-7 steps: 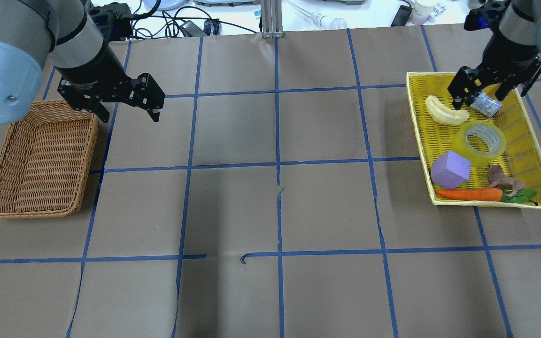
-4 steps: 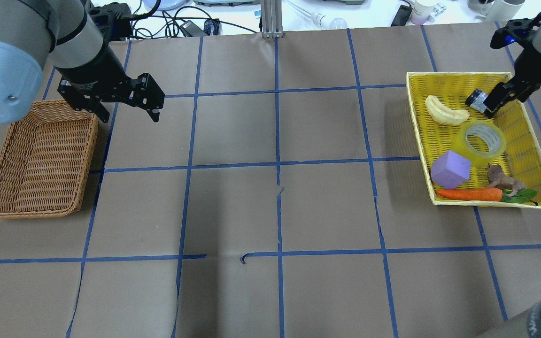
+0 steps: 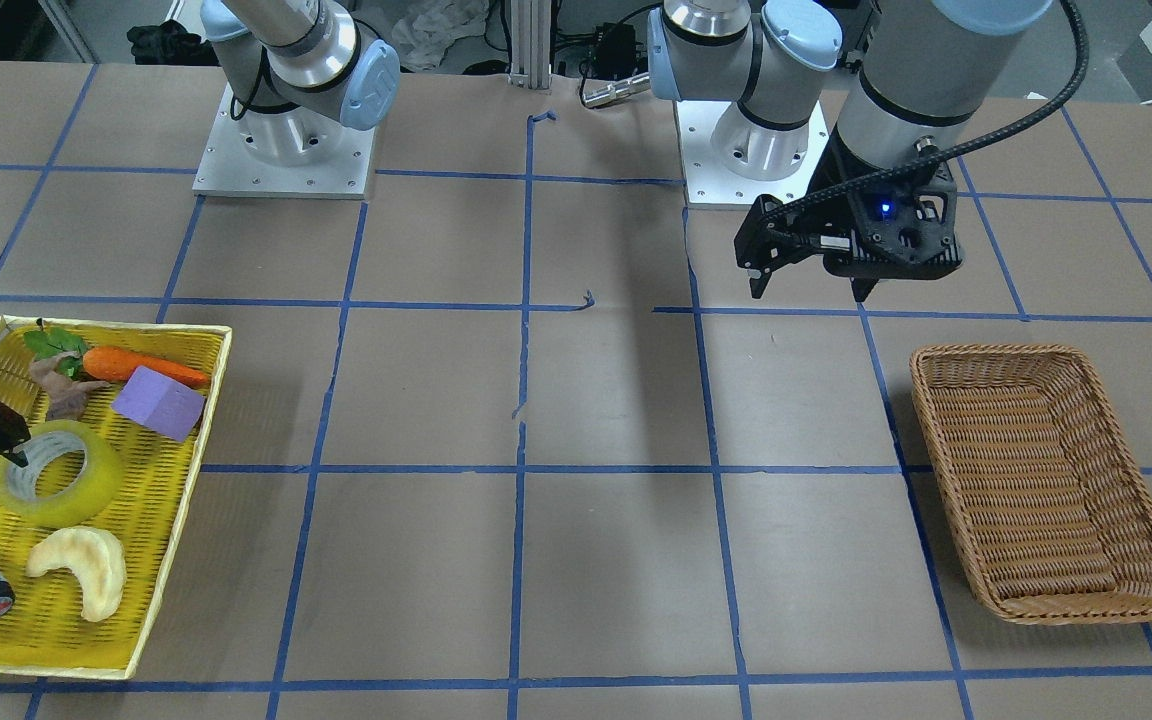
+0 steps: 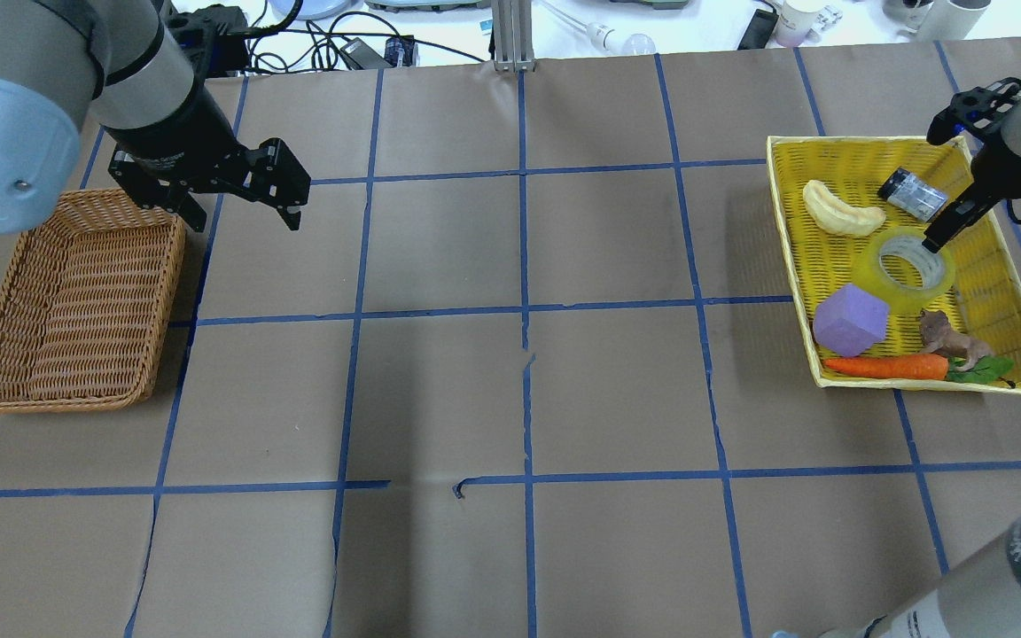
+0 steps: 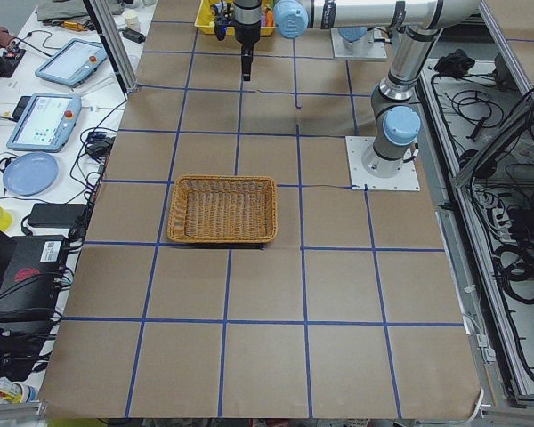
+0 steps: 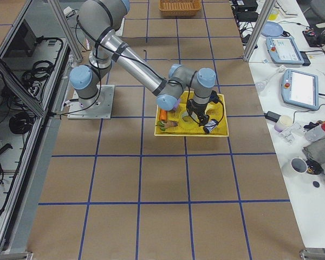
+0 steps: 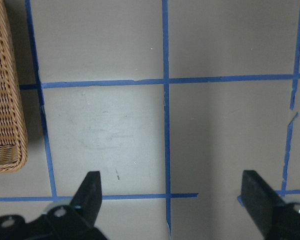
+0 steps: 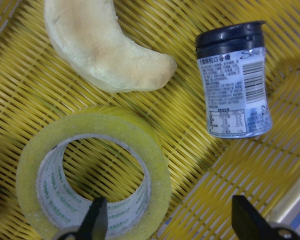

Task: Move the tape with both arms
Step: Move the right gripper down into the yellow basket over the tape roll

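Observation:
The tape (image 4: 909,264), a yellow translucent roll with a white core, lies flat in the yellow tray (image 4: 785,232). It also shows in the front view (image 3: 58,474) and the right wrist view (image 8: 90,175). My right gripper (image 4: 936,237) is open and empty just above the tape's far rim. In the right wrist view (image 8: 170,225), one finger is over the tape's ring and the other over bare tray. My left gripper (image 4: 245,213) is open and empty, hovering beside the wicker basket (image 4: 175,266). It also shows in the front view (image 3: 809,293).
The tray also holds a grey cylinder (image 4: 914,193), a pale crescent pastry (image 4: 840,213), a purple block (image 4: 849,319), a carrot (image 4: 887,366) and a brown toy animal (image 4: 945,337). The cylinder lies just beyond the tape (image 8: 235,95). Brown paper with blue tape lines covers the table.
My right arm has swung and turned its gripper, moving it from over the grey cylinder to the tape's far rim. The left arm has not moved.

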`<state>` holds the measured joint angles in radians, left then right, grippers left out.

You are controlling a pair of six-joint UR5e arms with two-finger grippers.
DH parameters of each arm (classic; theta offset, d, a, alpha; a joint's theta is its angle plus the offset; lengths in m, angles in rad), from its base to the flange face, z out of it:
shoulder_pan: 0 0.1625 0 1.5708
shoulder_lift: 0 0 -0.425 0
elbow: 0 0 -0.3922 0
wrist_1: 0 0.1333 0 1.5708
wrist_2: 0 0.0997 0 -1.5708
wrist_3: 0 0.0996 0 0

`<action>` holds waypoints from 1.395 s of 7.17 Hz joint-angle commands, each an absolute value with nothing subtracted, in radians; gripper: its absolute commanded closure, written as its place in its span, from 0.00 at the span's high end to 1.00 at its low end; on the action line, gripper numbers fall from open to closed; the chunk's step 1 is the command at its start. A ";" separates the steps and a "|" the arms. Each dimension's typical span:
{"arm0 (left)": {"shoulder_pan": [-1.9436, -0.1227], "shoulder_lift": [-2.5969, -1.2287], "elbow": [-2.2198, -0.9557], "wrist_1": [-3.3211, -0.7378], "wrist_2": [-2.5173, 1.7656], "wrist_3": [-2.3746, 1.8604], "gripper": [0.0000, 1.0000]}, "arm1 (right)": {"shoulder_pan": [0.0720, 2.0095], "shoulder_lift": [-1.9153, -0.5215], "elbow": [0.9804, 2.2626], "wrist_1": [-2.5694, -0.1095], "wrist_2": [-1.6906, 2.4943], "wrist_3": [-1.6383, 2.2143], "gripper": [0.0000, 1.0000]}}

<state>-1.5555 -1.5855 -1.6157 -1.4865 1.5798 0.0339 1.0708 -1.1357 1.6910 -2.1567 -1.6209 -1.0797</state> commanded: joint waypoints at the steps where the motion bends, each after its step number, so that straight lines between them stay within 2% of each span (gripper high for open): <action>1: -1.555 -1.586 -1.617 -1.486 1.577 0.032 1.00 | 1.055 -1.105 1.706 -2.180 -1.620 -1.048 0.85; 2: -1.555 -1.586 -1.615 -1.486 1.575 0.032 1.00 | 1.055 -1.097 1.706 -2.190 -1.621 -0.992 0.85; 3: -1.555 -1.586 -1.615 -1.486 1.574 0.031 1.00 | 1.055 -1.095 1.706 -2.189 -1.620 -0.939 0.78; 4: -1.555 -1.586 -1.615 -1.486 1.574 0.031 1.00 | 1.055 -1.094 1.706 -2.189 -1.621 -0.937 0.64; 6: -1.557 -1.585 -1.615 -1.486 1.574 0.029 1.00 | 1.055 -1.095 1.712 -2.189 -1.621 -0.936 0.24; 8: -1.555 -1.586 -1.615 -1.486 1.572 0.026 1.00 | 1.057 -1.104 1.706 -2.175 -1.615 -0.889 0.00; 10: -1.555 -1.586 -1.615 -1.486 1.572 0.026 1.00 | 1.074 -1.135 1.678 -2.148 -1.577 -0.847 0.00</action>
<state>-1.5564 -1.5861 -1.6153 -1.4864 1.5724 0.0270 1.0661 -1.1145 1.6952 -2.1675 -1.5909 -0.8669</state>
